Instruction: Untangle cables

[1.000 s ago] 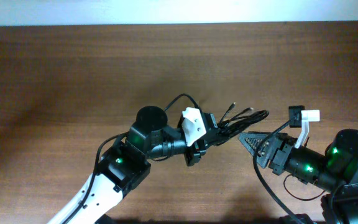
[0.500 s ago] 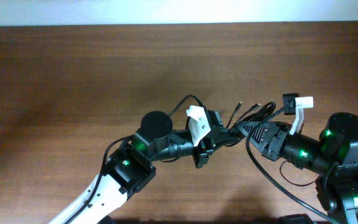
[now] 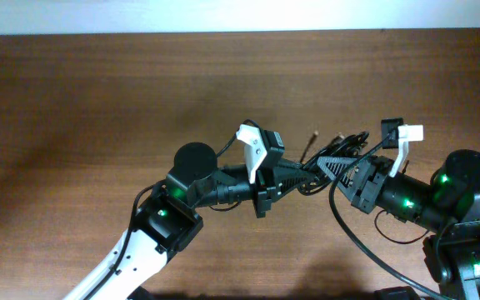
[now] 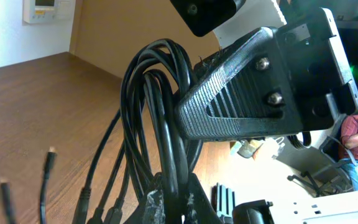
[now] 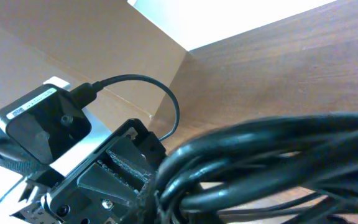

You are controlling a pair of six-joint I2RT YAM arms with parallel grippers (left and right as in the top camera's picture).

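1. Meeting over the middle of the wooden table [image 3: 98,100], the left gripper [image 3: 303,172] and right gripper [image 3: 323,162] both pinch the black cables [image 3: 348,143].
2. Left wrist: closed fingers clamp the looped bundle, with loose plugs [image 4: 50,154] beside it.
3. Right wrist: thick strands fill the foreground, hiding the grip itself.

Taking the cables [image 3: 340,152] as centre: you have bare table [image 3: 98,92] from 10 round through 12 to 2 o'clock. Left arm [image 3: 219,187] blocks 8, right arm [image 3: 407,204] blocks 4. Left gripper [image 3: 305,172] and right gripper [image 3: 320,164] sit tip to tip at the bundle, so no way in between them. Right arm's thick cord [image 3: 344,227] loops across 5 to 6.
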